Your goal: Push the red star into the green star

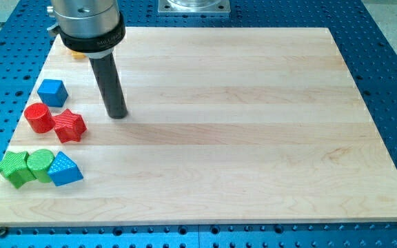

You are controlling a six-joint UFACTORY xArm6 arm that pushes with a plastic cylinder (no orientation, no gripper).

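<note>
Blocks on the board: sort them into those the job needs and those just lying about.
Needed for the job:
red star
green star
my tip, to the view's upper right of the red star, not touching it

Just lying about:
blue cube
red cylinder
green cylinder
blue triangular block

The wooden board (240,124) lies on a blue perforated table (391,62). All blocks sit along the board's left edge. From top to bottom: a blue cube (52,92); a red cylinder (39,118) touching the red star (69,127) on its right; then, near the bottom-left corner, the green star (15,168), a green cylinder (40,164) and a blue triangular block (65,169) touching in a row. The tip (118,114) rests on the board just right of the red star, toward the view's top, apart from it. An orange object (76,53) is partly hidden behind the rod's mount at the top-left corner.
</note>
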